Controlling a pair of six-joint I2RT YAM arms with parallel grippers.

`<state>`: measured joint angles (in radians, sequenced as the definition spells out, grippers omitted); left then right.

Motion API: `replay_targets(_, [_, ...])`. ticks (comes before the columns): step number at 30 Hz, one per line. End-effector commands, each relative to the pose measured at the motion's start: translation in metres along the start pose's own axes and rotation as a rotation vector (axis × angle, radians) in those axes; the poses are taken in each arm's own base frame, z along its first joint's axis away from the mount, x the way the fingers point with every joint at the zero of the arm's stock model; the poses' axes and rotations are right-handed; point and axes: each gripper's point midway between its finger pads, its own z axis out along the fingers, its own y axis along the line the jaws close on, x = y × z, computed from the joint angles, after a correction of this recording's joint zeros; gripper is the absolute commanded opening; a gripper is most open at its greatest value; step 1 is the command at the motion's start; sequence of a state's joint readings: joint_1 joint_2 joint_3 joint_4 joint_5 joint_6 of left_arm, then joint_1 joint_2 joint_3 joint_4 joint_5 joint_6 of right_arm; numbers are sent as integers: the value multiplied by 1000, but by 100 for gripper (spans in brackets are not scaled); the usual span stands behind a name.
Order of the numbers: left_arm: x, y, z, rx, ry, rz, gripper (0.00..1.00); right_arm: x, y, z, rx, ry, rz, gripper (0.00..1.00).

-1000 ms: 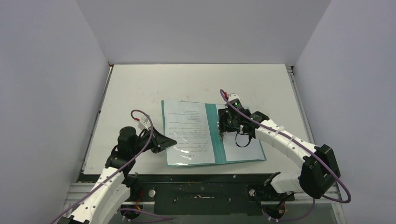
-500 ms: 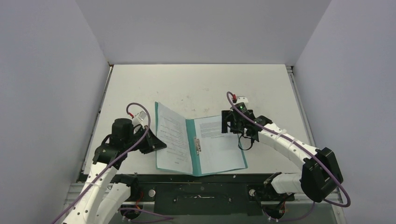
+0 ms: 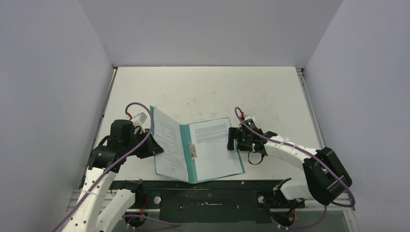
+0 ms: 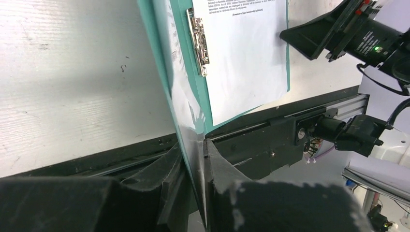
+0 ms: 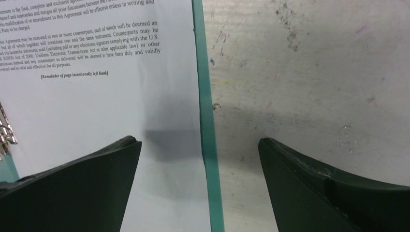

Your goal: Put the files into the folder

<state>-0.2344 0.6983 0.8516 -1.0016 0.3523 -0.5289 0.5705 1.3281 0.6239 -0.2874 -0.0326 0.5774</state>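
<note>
Left gripper's (image 4: 193, 150) jaws clamp the open folder's (image 3: 189, 166) raised cover. Right gripper's (image 5: 199, 145) jaws hang spread above the papers' (image 5: 96, 111) edge.

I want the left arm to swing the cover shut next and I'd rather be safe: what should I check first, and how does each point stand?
1. Left gripper holds the folder by its raised cover: ok, fingers shut on its edge.
2. Printed sheet lies within the flat half: ok, a teal margin shows beside it.
3. Right gripper is out of the cover's path: not ok, it is open and straddles the folder's right edge.
4. Metal clip holds the sheet: cannot tell.
5. Flat half lies flat on the table: ok.
</note>
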Motion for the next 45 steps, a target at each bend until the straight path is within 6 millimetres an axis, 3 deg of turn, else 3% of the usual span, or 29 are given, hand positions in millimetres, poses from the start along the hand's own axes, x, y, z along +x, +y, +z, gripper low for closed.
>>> replay_targets(1, [-19, -11, -10, 18, -64, 50, 16, -3, 27, 9, -144, -18, 50, 100])
replay_targets(12, [-40, -65, -3, 316, -112, 41, 57, 26, 55, 18, -267, 32, 79, 100])
replay_targets(24, [-69, -124, -7, 653, -194, 15, 85, 42, 71, 15, -280, 33, 56, 100])
replay_targets(30, [-59, -145, 14, 699, -185, 24, 91, 29, 52, 0, -180, -26, 42, 100])
replay_targets(38, [-33, -173, 53, 720, -140, 28, 93, -18, 17, -52, -10, -250, 90, 100])
replay_targets(45, [-4, -197, 82, 704, -61, 68, 97, -47, 9, -92, 12, -371, 125, 100])
